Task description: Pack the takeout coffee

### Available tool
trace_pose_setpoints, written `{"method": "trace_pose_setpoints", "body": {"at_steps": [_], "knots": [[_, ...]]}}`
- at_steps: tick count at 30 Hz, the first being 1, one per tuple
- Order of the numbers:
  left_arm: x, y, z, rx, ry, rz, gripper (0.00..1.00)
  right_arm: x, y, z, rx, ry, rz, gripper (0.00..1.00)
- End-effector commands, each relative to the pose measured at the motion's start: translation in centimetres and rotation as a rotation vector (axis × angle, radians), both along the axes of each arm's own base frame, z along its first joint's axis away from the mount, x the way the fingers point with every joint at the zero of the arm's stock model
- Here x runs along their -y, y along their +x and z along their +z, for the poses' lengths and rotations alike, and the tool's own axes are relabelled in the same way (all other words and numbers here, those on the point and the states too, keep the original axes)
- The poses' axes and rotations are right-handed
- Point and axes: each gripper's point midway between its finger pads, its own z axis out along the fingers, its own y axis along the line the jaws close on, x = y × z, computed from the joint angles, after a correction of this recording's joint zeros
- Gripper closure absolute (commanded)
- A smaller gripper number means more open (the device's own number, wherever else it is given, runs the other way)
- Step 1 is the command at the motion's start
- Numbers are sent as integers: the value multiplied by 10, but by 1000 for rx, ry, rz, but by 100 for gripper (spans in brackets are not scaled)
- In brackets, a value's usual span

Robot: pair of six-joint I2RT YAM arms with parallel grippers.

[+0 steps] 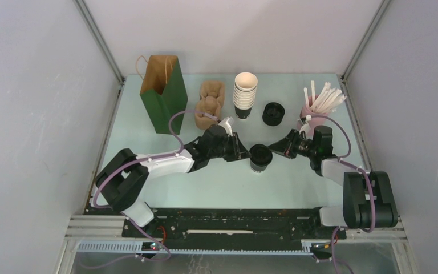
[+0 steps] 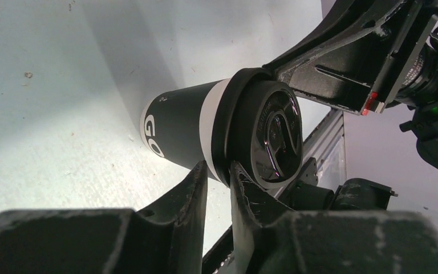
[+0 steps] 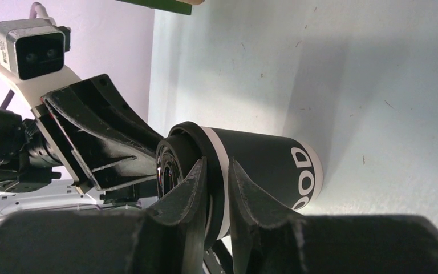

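Two arms reach in over the counter [image 1: 296,188]. The bag [image 1: 162,97], green, stands open at far left, well apart from the action; I take it as the packing target. The left gripper [image 2: 219,177] comes in from one side and the right gripper [image 3: 217,171] from the opposite side. Both meet at the cup [image 1: 260,162], which stands upright mid-counter in front of the arms. The lid [image 2: 274,134] is on it; I can't tell if it is fully seated.

Both sets of jaws are nearly together. Each straddles the lid's edge, one jaw under the rim against the cup wall, the other on the lid's top face. In both wrist views they look clamped on that rim.

Handling, judged:
- **Cup:** paper, light and thin-walled, so it dents if squeezed mid-body. I can't tell if it is filled; if so it is heavier and spills when tilted.
- **Lid:** glossy plastic, stiff but slick, and it may pop off, so lifting by the rim alone looks risky.
- **Best hold:** across the body just under the lid, where the rolled rim stiffens the wall. Use a gentle squeeze, keep it upright, and lower it straight into the bag.
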Motion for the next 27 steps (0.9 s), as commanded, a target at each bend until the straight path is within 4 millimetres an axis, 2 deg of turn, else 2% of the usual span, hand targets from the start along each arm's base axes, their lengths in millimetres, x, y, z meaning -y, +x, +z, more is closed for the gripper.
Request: {"method": "trace_pose_setpoints", "body": {"at_steps": [1, 5, 14, 22, 27], "knots": [[-31, -33, -71, -95, 281, -11, 74, -4, -23, -28, -122, -73, 20, 74], [-26, -35, -62, -95, 267, -29, 72, -4, -23, -22, -77, -110, 26, 69], [-14, -21, -7, 5, 173, -39, 61, -2, -9, 6, -13, -103, 50, 59], [-22, -9, 19, 35, 112, -18, 54, -3, 1, 24, 15, -103, 50, 55], [-24, -3, 34, 58, 71, -12, 50, -2, 8, 26, 10, -104, 45, 53]]}}
